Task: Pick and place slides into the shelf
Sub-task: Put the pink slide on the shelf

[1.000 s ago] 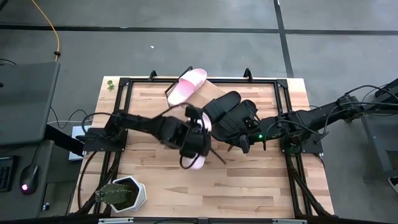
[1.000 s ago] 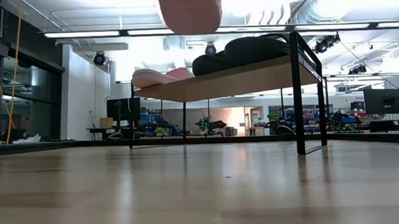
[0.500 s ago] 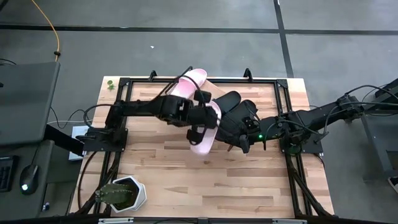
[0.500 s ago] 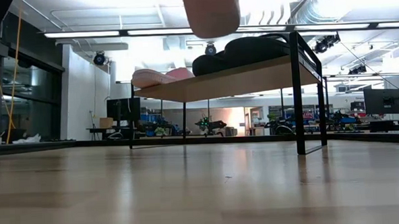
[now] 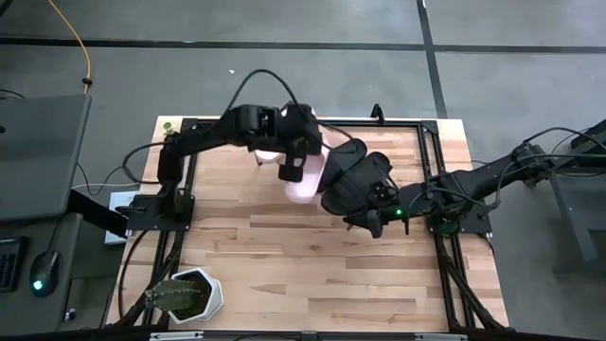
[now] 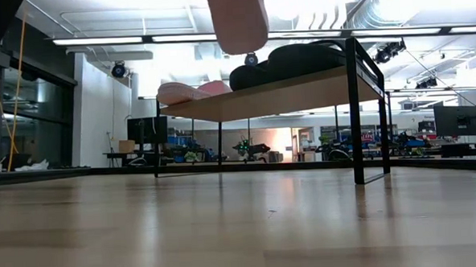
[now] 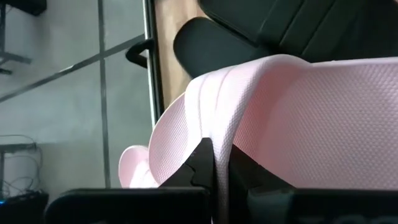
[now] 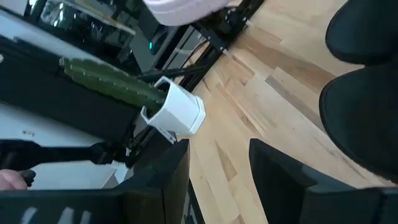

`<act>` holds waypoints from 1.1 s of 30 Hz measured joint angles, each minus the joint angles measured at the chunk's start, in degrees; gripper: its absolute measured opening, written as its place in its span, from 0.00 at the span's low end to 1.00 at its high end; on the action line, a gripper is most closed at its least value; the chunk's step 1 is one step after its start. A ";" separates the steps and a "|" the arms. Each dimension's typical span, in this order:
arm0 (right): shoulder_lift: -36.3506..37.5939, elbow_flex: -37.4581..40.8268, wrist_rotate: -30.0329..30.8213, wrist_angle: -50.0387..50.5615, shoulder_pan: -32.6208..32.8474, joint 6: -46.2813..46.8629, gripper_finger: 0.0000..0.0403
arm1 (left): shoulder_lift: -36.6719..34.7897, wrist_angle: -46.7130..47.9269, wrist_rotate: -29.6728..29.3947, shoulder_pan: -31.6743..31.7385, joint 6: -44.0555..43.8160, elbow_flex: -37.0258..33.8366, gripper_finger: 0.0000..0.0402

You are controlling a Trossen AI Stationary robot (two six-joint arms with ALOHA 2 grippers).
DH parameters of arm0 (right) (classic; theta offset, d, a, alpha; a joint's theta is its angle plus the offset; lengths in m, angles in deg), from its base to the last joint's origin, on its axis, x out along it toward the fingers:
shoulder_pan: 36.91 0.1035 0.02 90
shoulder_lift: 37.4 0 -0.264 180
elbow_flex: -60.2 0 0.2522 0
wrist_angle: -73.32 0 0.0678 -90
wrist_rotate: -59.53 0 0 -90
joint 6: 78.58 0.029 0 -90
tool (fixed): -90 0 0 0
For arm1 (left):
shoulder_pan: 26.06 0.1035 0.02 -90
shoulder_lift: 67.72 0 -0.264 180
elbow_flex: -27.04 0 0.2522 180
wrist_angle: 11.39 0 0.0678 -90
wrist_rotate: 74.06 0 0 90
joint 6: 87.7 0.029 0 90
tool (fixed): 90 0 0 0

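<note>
My left gripper point(image 5: 290, 167) is shut on a pale pink slide point(image 5: 307, 178), held in the air at the shelf's point(image 6: 300, 86) near left part. In the low view, the slide's lower end point(image 6: 237, 21) hangs high over the table. Two black slides point(image 5: 352, 175) lie side by side on the shelf board. A second pink slide point(image 7: 134, 167) lies on the shelf beyond the held one, mostly hidden under my left arm in the high view. My right gripper point(image 8: 217, 180) is open with nothing between its fingers, just off the black slides' near end point(image 5: 374, 220). My left gripper pinches a thin edge of the pink slide point(image 7: 214, 134) between its two shut fingers point(image 7: 202, 165). Whether that edge is strap or sole, I cannot tell. The fingers slant downward from the table's left. The slide is lifted clear, hanging below and past the fingers.
A cactus in a white pot point(image 5: 187, 294) stands at the near left corner of the table. A black metal frame point(image 5: 189, 170) runs around the tabletop. Bare wood point(image 5: 312, 265) lies between the shelf and the near edge.
My left gripper has swung from the middle of the table toward the far edge and the shelf, rising a little and turning. It stays shut on the pink slide. The slide has turned about with it and now hangs beside the black slides.
</note>
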 joint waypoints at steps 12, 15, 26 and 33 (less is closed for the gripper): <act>0.00 0.00 4.53 -0.05 0.71 2.30 0.39 | -4.34 6.07 1.85 2.54 3.59 -0.02 0.00; 0.00 0.00 5.86 -0.06 0.70 2.82 0.39 | -6.30 7.95 1.19 2.88 2.82 -0.02 0.00; 0.00 0.00 9.00 -0.41 -0.02 2.82 0.39 | -17.85 8.37 4.20 3.85 0.58 -0.02 0.00; -0.01 0.00 8.80 -0.92 -1.78 2.82 0.39 | -24.63 10.01 4.97 3.85 -0.90 -0.02 0.00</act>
